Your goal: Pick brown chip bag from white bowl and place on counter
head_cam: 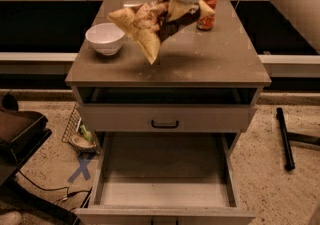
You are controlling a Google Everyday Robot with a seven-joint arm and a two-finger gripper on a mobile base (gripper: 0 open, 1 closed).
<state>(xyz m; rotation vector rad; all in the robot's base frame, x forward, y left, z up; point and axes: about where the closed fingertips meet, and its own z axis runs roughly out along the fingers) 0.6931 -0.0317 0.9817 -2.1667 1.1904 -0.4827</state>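
The brown chip bag hangs in the air above the middle of the counter, tilted, its yellow-tan end pointing down. My gripper is shut on the bag's upper part, reaching in from the top right. The white bowl stands empty on the counter's left side, to the left of the bag and apart from it.
A red soda can stands at the counter's back right, partly behind the bag. Below the top, a lower drawer is pulled wide open towards me. A black bar lies on the floor at right; a dark object at left.
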